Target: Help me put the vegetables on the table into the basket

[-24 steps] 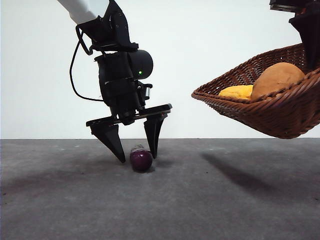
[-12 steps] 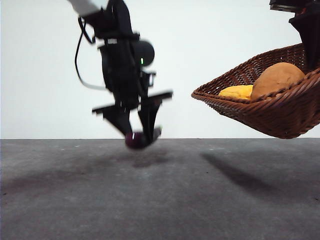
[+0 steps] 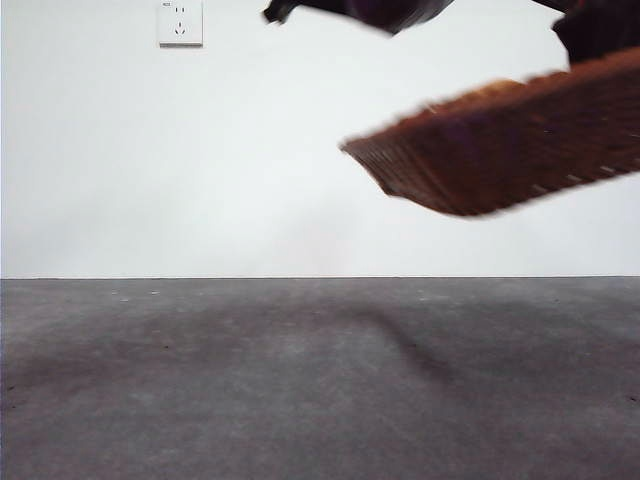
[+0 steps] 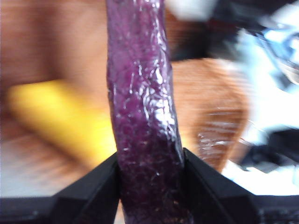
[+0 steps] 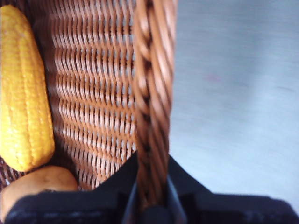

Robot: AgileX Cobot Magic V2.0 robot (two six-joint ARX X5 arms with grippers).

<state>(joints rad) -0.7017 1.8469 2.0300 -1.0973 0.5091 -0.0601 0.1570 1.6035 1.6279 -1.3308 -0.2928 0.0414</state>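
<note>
My left gripper (image 4: pixel 150 163) is shut on the glossy dark purple eggplant (image 4: pixel 142 107) and holds it over the blurred basket, above the yellow corn (image 4: pixel 60 116) and the tan potato (image 4: pixel 210 116). In the front view this gripper (image 3: pixel 355 10) is a dark blur at the top edge, above the basket. My right gripper (image 5: pixel 152 175) is shut on the braided rim (image 5: pixel 152 84) of the brown wicker basket (image 3: pixel 510 150) and holds it in the air at the upper right. The corn (image 5: pixel 23 88) and the potato (image 5: pixel 35 186) lie inside it.
The dark grey table (image 3: pixel 300 380) stretches across the front view with only shadows on it. A white wall socket (image 3: pixel 180 22) is on the wall at the upper left.
My left gripper has risen off the table with the eggplant and moved right to above the basket. The basket has risen and levelled, hiding its contents in the front view.
</note>
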